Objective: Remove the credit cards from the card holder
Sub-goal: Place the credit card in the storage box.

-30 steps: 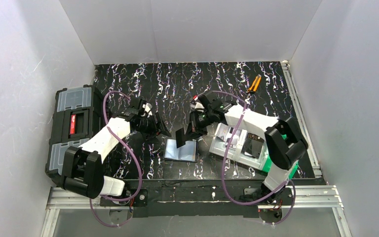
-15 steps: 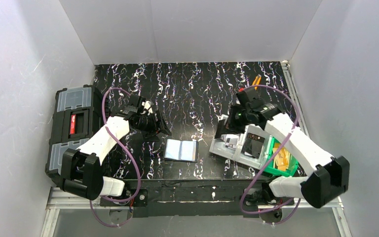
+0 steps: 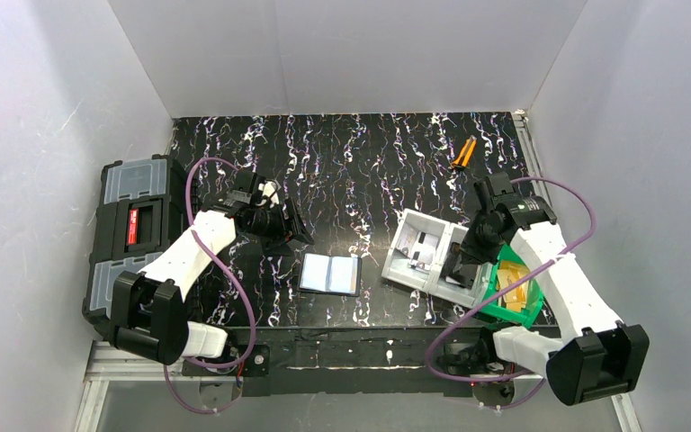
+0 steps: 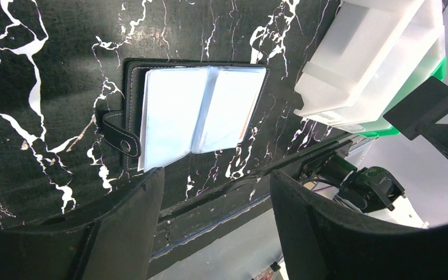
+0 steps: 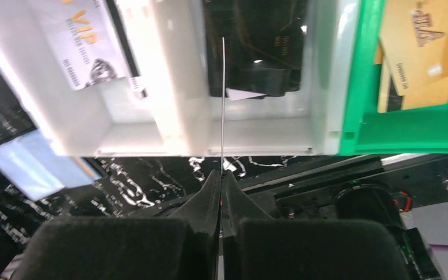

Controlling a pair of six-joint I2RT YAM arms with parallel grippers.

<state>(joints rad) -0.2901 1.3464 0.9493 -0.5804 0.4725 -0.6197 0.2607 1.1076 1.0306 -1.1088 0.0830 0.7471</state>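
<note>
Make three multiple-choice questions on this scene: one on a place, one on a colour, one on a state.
1. Where does the open black bifold card holder lie?
A) on the marbled black table
B) in the white bin
C) on the toolbox

2. What colour are the flat cards in the green plastic bin?
A) blue
B) orange-tan
C) red

3. How is the right gripper?
A) wide open
B) shut on a thin dark card
C) out of view

Key: 1 A, it lies flat on the tabletop; 2 B, the right wrist view shows them tan; 3 B, it pinches the card, seen edge-on.
</note>
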